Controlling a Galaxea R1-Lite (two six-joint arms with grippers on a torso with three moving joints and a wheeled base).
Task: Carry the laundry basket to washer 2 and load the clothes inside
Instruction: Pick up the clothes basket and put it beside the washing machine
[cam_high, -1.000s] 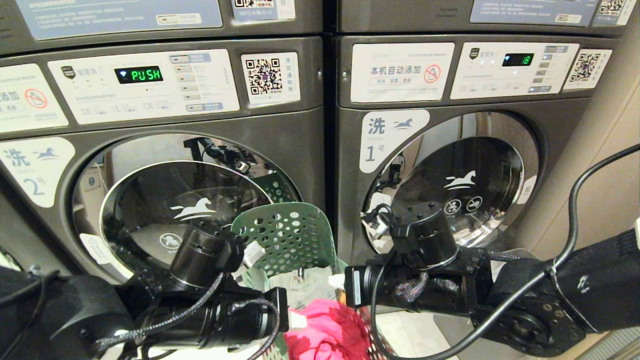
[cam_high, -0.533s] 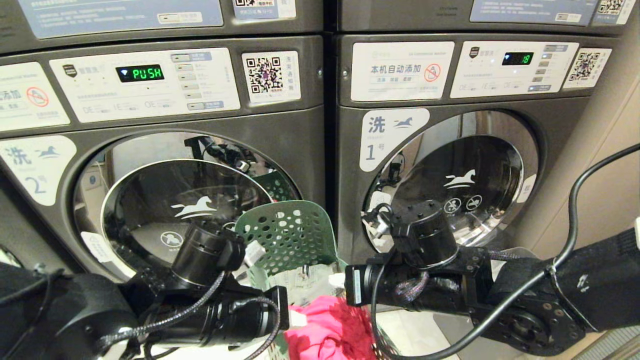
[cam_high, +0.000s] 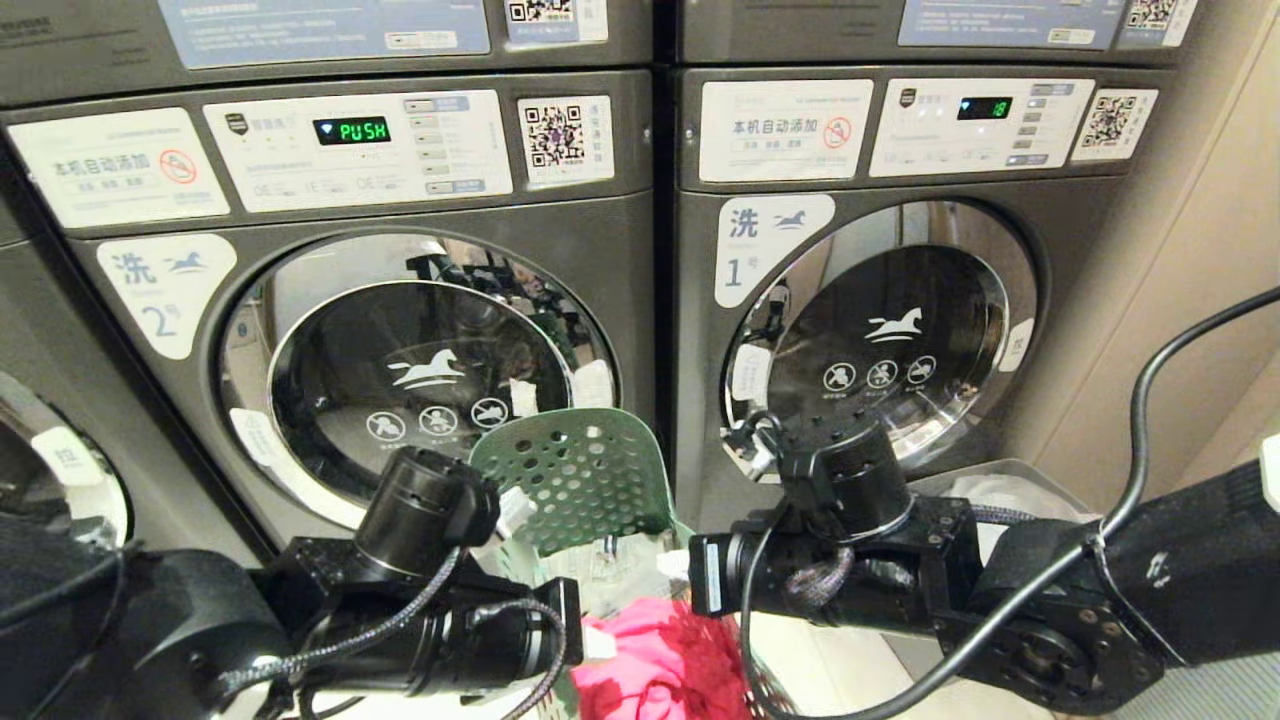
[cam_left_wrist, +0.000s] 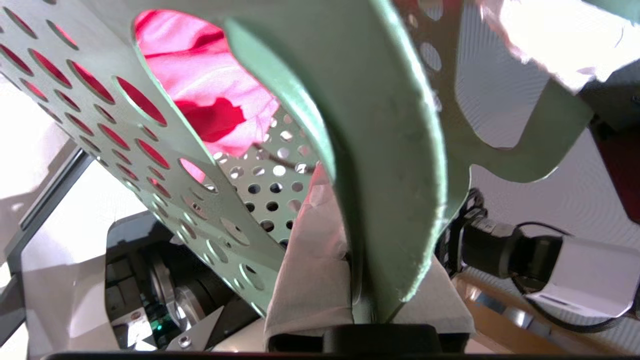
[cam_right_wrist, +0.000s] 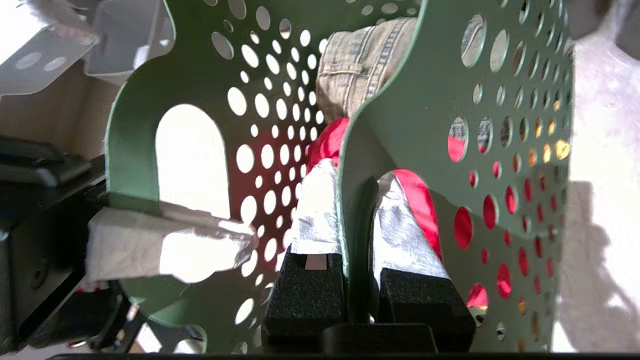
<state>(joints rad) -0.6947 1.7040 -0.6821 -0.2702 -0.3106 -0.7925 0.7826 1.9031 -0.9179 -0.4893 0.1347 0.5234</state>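
The dark green laundry basket (cam_high: 575, 480) hangs between my two arms, in front of the washers. My left gripper (cam_left_wrist: 370, 295) is shut on its rim (cam_left_wrist: 385, 150), and my right gripper (cam_right_wrist: 356, 220) is shut on the opposite wall (cam_right_wrist: 415, 100). Of the clothes, a pink-red garment (cam_high: 660, 670) lies on top and a denim-like garment (cam_right_wrist: 355, 60) lies deeper in. Washer 2 (cam_high: 420, 370) stands to the left behind the basket, its round door shut and its label (cam_high: 165, 295) at the upper left of the door.
Washer 1 (cam_high: 880, 340) stands to the right of washer 2, door shut. A third, similar washer (cam_high: 50, 480) shows at the far left. A grey bin with a white bag (cam_high: 1000, 490) sits low beside the beige wall (cam_high: 1180, 300). Washer 2's display (cam_high: 350, 130) reads PUSH.
The whole head view has shifted: washer 2 sits further right in the picture and is more centred, so the camera has moved. Both grips on the basket are unchanged.
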